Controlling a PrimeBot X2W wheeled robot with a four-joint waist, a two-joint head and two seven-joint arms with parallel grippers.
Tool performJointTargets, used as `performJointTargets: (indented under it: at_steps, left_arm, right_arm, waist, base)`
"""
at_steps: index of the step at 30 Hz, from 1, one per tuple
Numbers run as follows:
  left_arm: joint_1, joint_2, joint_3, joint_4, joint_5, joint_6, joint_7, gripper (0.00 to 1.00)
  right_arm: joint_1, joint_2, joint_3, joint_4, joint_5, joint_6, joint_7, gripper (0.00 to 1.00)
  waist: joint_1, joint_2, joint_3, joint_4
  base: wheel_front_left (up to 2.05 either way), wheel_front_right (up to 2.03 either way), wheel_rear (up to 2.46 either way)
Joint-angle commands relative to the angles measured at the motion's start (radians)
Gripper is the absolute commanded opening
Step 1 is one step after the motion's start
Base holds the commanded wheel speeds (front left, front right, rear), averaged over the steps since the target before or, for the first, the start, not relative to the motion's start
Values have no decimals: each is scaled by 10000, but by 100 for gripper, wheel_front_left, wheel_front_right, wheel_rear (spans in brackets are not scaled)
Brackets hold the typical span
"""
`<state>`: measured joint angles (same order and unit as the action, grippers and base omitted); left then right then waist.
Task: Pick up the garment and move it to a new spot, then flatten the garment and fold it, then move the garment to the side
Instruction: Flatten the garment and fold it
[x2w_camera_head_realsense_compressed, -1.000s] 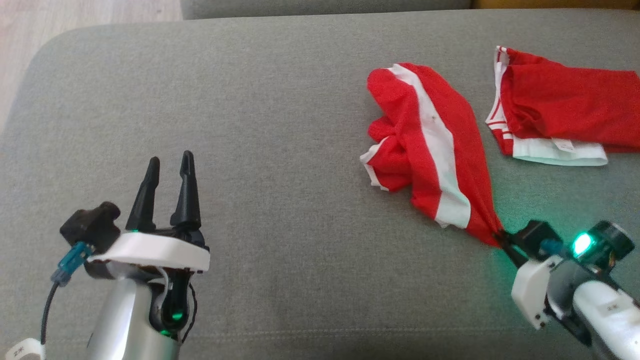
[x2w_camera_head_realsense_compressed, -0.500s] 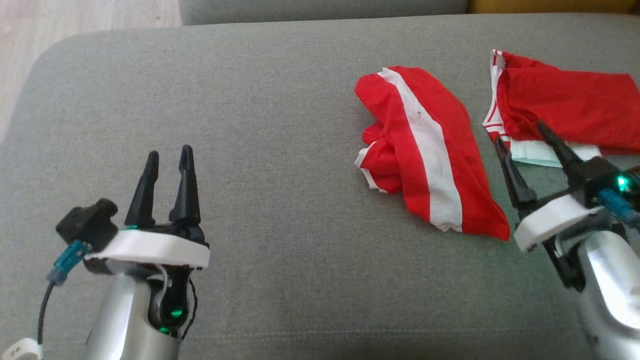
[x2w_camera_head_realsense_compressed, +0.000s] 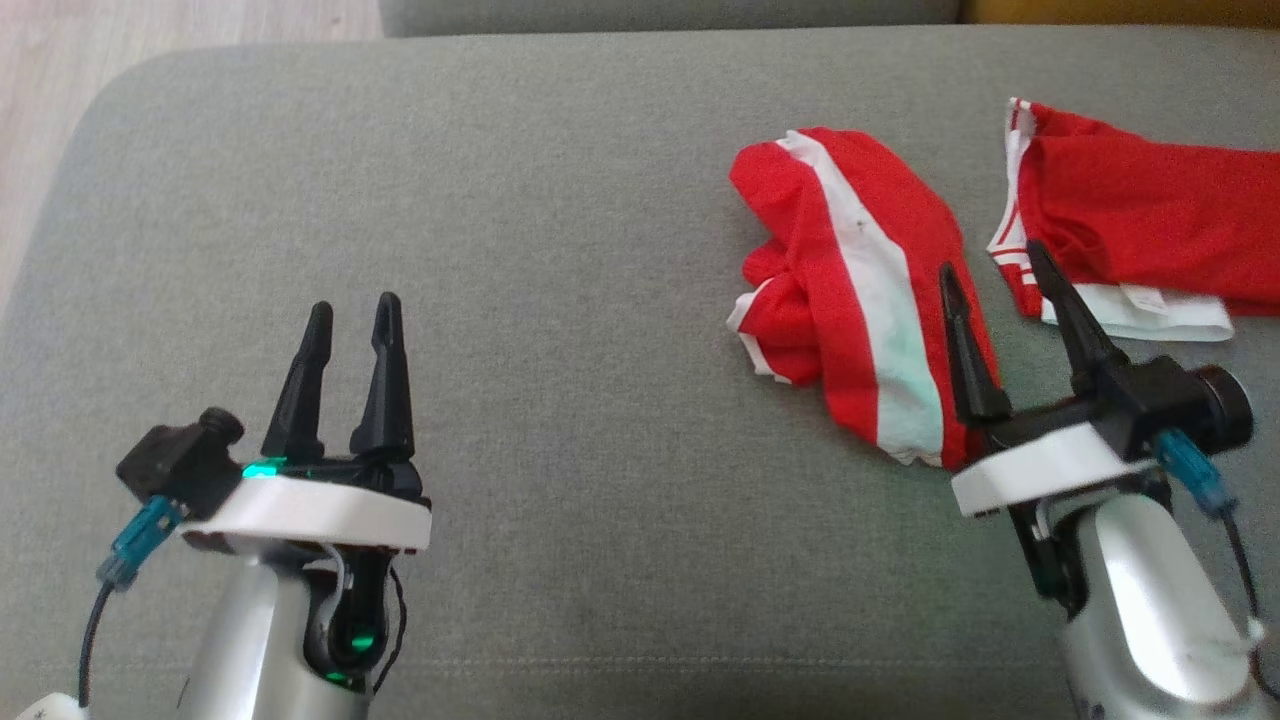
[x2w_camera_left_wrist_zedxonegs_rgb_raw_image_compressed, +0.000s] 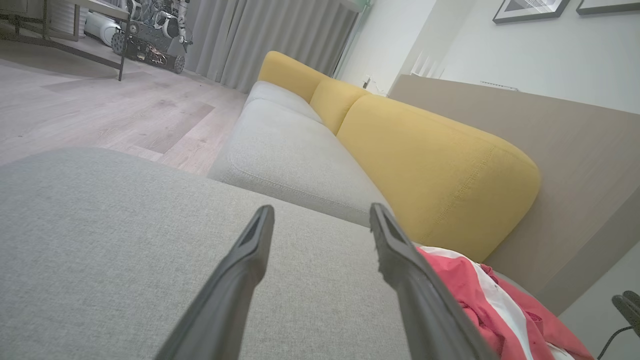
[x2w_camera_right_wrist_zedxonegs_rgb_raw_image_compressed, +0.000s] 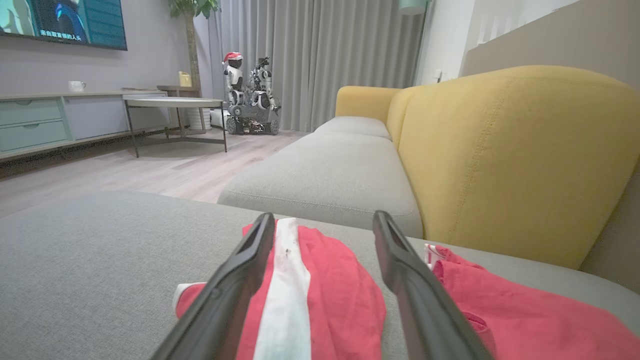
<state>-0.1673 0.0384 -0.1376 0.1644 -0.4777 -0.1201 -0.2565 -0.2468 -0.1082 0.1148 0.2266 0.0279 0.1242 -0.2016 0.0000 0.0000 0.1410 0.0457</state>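
Both sets of jaws gape empty.
My right gripper (x2w_camera_head_realsense_compressed: 990, 260) hovers by the crumpled red-and-white shorts (x2w_camera_head_realsense_compressed: 850, 290), ready to flatten.

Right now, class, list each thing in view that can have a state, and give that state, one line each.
left gripper: open, empty.
right gripper: open, holding nothing.
striped garment: crumpled, unfolded, lying on the cushion.
second red garment: lying folded, not gripped.
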Motion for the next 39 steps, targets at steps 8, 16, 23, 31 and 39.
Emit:
performJointTargets:
  at_steps: [8,16,23,31,39]
  left_arm:
    - [-569,118,-10,-92,-142,-44,-53,100]
    - [-815,118,-231,169,-319,-60,-53,100]
    - [-876,118,-335,229,-401,-69,-53,100]
    - [-912,118,-318,307,-406,-76,-53,100]
    - [-795,118,-267,377,-417,-55,-53,100]
  right_arm:
    - [-2313,84,528,1029,559,65,1494,100]
    - [-4340,-368,670,3550,735,65,2798,100]
    - [-5359,-269,237,5455,857,65,3437,100]
    - [-6071,-411,-18,6349,1240,65,2577,0]
    - [-7098,-1226,-410,6317,1081,65,1321,0]
  waist:
    - [0,0,667,636]
    - [0,0,1095,1391]
    - [0,0,1190,1681]
    - [0,0,1134,1717]
    - [0,0,687,1594]
  base:
    - [0,0,0]
    - [0,0,0]
    - [0,0,0]
    - [0,0,0]
    - [0,0,0]
